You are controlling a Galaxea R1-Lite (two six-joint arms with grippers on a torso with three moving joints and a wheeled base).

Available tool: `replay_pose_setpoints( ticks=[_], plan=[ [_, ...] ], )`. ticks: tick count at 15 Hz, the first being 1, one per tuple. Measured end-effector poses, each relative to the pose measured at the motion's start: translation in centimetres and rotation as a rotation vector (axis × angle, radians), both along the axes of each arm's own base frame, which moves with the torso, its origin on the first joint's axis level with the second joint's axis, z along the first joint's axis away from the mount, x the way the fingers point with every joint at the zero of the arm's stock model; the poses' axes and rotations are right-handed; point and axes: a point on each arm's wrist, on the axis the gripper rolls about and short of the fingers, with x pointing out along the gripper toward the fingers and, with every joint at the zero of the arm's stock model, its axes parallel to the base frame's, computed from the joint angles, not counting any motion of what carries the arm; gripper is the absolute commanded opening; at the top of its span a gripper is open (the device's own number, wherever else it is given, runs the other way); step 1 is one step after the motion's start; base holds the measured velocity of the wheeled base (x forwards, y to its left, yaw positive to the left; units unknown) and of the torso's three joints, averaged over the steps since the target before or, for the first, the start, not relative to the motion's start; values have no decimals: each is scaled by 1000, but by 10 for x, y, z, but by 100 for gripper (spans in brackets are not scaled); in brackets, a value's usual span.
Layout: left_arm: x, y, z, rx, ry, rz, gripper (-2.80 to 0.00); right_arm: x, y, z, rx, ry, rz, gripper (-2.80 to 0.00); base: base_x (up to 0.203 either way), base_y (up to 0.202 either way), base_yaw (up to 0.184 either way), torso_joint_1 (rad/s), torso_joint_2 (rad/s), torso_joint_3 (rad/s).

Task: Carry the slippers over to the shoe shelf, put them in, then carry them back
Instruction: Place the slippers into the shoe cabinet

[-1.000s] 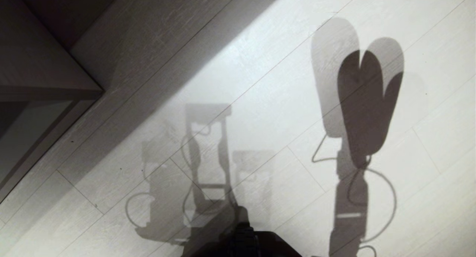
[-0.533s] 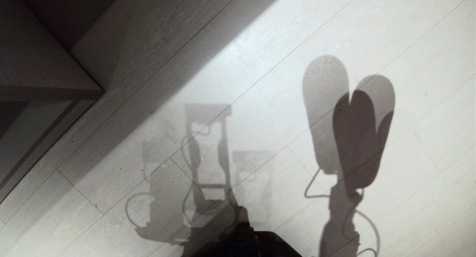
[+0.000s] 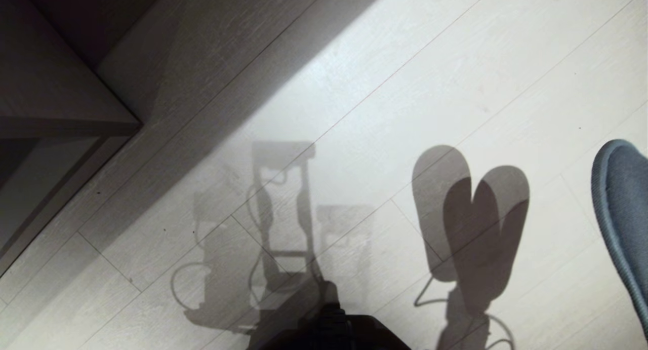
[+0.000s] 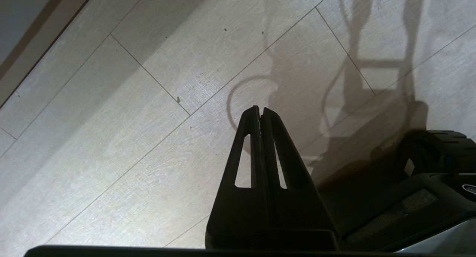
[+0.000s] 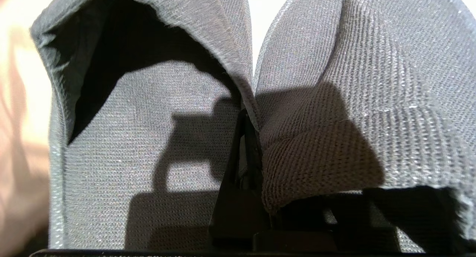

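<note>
The two grey-blue slippers hang side by side in the right wrist view, one showing its open heel and the other its knitted upper. My right gripper is shut on their touching inner edges. One black finger shows and the other is under fabric. In the head view a slipper toe pokes in at the right edge, to the right of the pair's shadow on the floor. The shoe shelf is at the far left, in shade. My left gripper is shut and empty, parked over the floor.
Pale plank floor fills most of the head view, with a diagonal band of shade along the taupe unit. My dark base shows at the near edge, and again in the left wrist view as the base.
The slippers' shadow has slid toward the near edge of the head view, and a slipper toe has come into view at the right edge. The left arm has not moved.
</note>
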Motion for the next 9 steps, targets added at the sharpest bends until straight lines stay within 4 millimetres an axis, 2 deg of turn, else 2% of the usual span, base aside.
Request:
replay_pose_setpoints(
  ticks=[4,9],
  plan=[
    [0,0,0,0,0,0,-280,3,-1,-36,-25,158,-16,-280,0,0,0,0,0,0],
    [0,0,0,0,0,0,-280,-13,-1,-62,-33,233,-18,-280,0,0,0,0,0,0]
  ],
)
